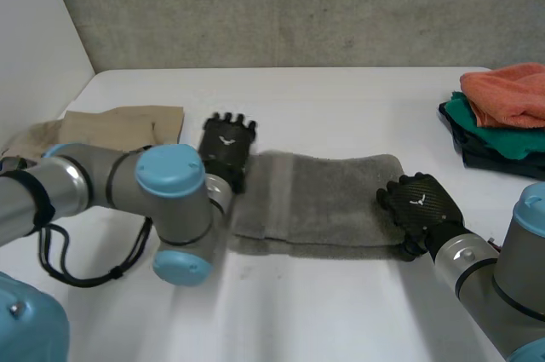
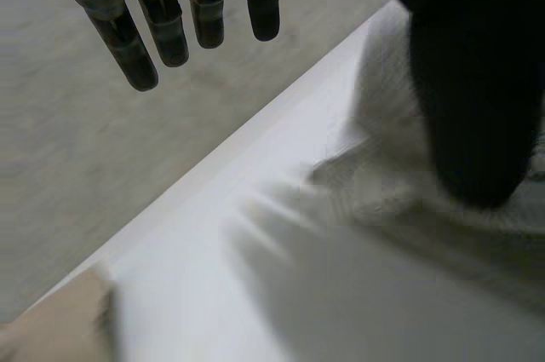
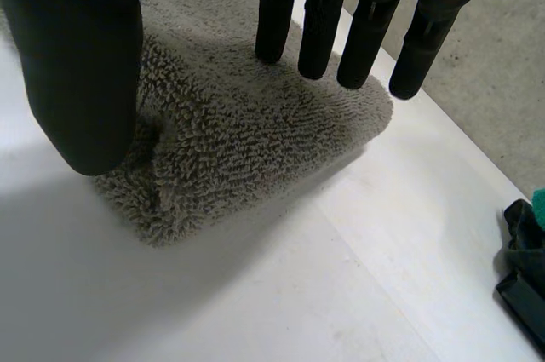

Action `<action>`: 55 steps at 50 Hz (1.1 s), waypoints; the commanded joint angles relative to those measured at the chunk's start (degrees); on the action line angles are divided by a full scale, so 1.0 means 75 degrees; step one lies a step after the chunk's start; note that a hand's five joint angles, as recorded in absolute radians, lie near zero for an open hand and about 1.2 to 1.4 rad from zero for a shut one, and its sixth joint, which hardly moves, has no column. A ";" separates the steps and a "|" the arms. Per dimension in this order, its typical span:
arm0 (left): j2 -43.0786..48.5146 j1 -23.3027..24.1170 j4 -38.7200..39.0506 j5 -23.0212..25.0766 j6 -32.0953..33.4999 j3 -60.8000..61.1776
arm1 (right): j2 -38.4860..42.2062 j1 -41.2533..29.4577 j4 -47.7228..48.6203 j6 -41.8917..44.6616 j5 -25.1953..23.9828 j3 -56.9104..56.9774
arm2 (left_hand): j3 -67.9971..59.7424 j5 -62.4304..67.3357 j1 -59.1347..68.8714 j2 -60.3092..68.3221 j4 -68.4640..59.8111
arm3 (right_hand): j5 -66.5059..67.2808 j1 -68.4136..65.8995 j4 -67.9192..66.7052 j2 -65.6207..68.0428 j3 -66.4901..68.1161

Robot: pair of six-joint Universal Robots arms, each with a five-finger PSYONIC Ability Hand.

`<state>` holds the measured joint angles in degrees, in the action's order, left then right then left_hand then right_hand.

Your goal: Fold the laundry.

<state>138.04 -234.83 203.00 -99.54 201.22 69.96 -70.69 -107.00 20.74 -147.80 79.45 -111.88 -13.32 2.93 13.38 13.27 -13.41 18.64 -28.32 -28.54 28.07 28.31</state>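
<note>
White table (image 1: 341,89) | grey towel (image 1: 328,200) mid-table, folded lengthwise | left hand (image 1: 226,145) at its left end, right hand (image 1: 419,202) over its right end, both straight-fingered, gripping nothing | risk: catching one layer only would open the fold

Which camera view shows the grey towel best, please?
The head view: the whole towel lies there as a folded strip, the left hand at one end, the right hand on the other. The right wrist view gives one end close up, the left wrist view a pale part.
</note>
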 commanded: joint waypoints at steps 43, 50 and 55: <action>-0.3582 0.0020 -0.0031 0.0193 -0.1388 0.2263 | -0.0909 -0.1602 0.0716 -0.1581 -0.1007 0.1242 | 0.0122 -0.0071 -0.0130 -0.0116 0.0135 | -0.2485 0.2443 0.2472 -0.2409 -0.2442; -0.2611 0.1039 -0.0358 0.0427 -0.1728 0.1151 | -0.0958 -0.0441 -0.1323 -0.3918 -0.1042 0.1968 | 0.0010 0.0041 -0.0018 -0.0003 0.0023 | -0.2485 0.2443 0.2472 -0.2409 -0.2442; -0.1790 0.1380 -0.0792 0.0662 -0.1740 0.0482 | -0.0068 -0.0276 -0.1980 -0.3579 -0.1101 0.2588 | 0.0010 0.0041 -0.0018 -0.0003 0.0023 | -0.2485 0.2443 0.2472 -0.2409 -0.2442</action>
<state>117.51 -228.44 200.72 -96.64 188.32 79.66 -77.79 -111.35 13.37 -175.71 71.57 -98.05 -12.74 2.93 12.85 12.71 -12.49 2.76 -12.80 -12.29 12.28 12.37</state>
